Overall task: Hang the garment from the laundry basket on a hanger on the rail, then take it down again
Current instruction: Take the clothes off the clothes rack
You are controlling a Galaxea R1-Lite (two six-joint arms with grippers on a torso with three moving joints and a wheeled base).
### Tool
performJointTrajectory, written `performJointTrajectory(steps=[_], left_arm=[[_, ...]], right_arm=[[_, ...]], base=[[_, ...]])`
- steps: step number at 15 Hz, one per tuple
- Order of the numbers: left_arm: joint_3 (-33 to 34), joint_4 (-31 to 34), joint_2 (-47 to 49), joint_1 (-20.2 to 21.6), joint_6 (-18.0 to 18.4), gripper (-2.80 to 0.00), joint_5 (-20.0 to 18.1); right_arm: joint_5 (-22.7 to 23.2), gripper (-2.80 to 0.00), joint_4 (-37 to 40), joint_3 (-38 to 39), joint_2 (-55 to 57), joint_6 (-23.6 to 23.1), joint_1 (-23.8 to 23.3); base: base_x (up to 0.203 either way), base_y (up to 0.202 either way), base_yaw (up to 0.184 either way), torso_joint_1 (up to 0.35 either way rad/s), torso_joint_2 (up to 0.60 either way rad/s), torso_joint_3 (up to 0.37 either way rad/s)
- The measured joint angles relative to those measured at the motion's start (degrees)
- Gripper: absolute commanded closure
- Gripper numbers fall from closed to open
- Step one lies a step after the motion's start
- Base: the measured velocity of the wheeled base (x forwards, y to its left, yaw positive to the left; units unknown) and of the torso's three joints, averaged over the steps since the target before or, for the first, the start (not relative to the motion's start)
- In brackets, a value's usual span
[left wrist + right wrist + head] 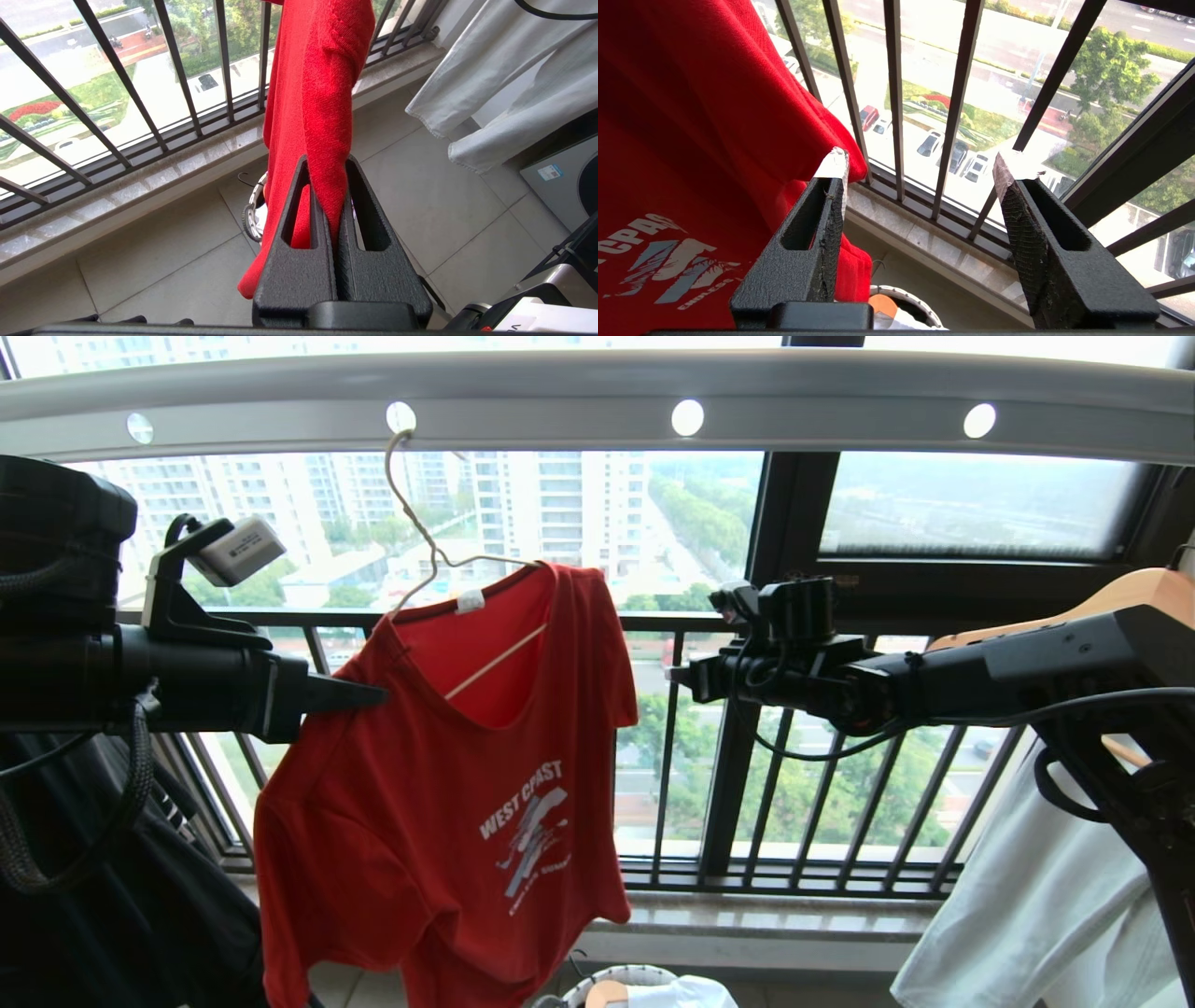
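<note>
The red garment [448, 784] hangs on the cream wire hanger [420, 541], whose hook sits in a hole of the grey rail [597, 401]. My left gripper [378, 693] reaches in from the left and is shut on a fold of the garment [317, 93] near its shoulder; the left wrist view shows the left gripper [329, 163] pinching that cloth. My right gripper [677, 681] stands open just right of the shirt. In its wrist view the right gripper [920, 163] has nothing between the fingers, with the garment [691, 140] beside one of them. The laundry basket [635, 978] stands on the floor below.
A thick wooden hanger [1120, 597] carrying a pale garment [1046, 915] hangs at the right, behind my right arm. A black garment [112, 915] hangs at the left. The barred window railing [747, 756] runs close behind the shirt. A grey appliance [565, 186] stands on the tiled floor.
</note>
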Motion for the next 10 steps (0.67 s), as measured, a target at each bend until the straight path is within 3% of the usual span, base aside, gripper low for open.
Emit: performJointTrajectory(steps=[2, 3, 6, 10], left_arm=[[0.00, 0.00, -0.02, 0.00, 0.00, 0.00, 0.00], [0.07, -0.02, 0.00, 0.00, 0.00, 0.00, -0.01], [0.13, 0.07, 0.06, 0.00, -0.01, 0.00, -0.09], [0.20, 0.06, 0.57, 0.00, 0.11, 0.00, -0.15]], right_arm=[[0.02, -2.80, -0.33, 3.31, -3.76, 0.32, 0.82], [0.05, 0.00, -1.17, 4.88, -5.89, 0.80, 1.70], [-0.90, 0.00, -4.14, 8.39, -11.82, 1.35, 5.98], [-7.79, 0.00, -6.41, 9.94, -15.16, 0.96, 11.62]], base=[[0.000, 0.000, 0.000, 0.000, 0.00, 0.000], [0.000, 0.000, 0.000, 0.000, 0.00, 0.000], [0.000, 0.000, 0.000, 0.000, 0.00, 0.000], [0.000, 0.000, 0.000, 0.000, 0.00, 0.000]])
